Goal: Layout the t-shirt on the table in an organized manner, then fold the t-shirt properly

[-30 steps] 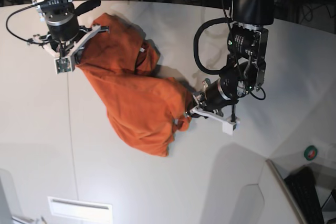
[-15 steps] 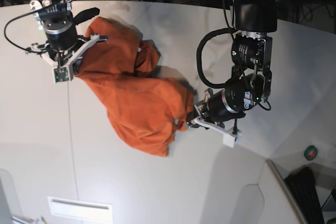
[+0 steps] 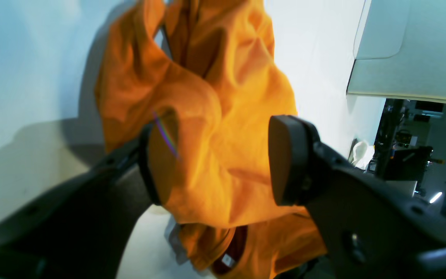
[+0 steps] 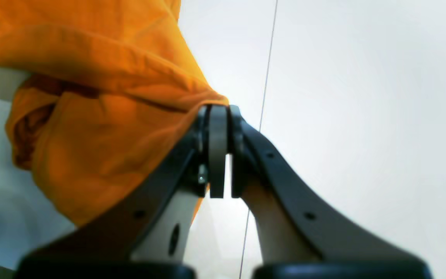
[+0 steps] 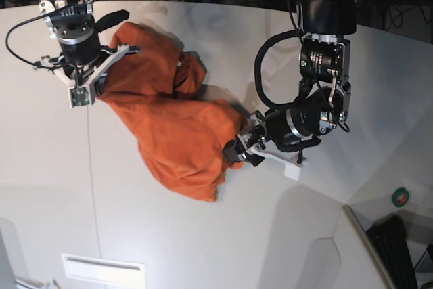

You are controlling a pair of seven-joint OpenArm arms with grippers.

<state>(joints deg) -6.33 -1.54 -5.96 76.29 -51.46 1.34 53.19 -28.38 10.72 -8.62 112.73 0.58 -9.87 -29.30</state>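
T-shirts: 1, the orange t-shirt [image 5: 172, 123], crumpled in a loose heap, not laid flat.
T-shirt place: on the table [image 5: 203, 235], spread from about 11 o'clock of the base view down toward the centre, its lowest fold pointing to 6 o'clock.
Tables: 1, white, with 1 thin dark seam line [image 4: 263, 112] running from 12 to 6 o'clock past the right gripper.
Arms: 2, 1 at each end of the cloth.
Right gripper [image 4: 218, 116]: fingers pressed together, pinching a hem fold of the t-shirt at their tips; in the base view it sits at about 10 o'clock on the shirt's upper corner.
Left gripper [image 3: 223, 159]: fingers spread apart, 2 dark pads visible with orange cloth showing between them; the pad [image 3: 161, 155] at 9 o'clock hangs above the fabric, the pad at 3 o'clock stands clear of it. In the base view it is at the shirt's 3 o'clock edge.
Collar tag [image 3: 228, 260]: 1 small white tag, seen at 6 o'clock of the left wrist view inside a dark neck opening.
Green round object [image 5: 400, 197]: 1, at 4 o'clock, well apart from the shirt.
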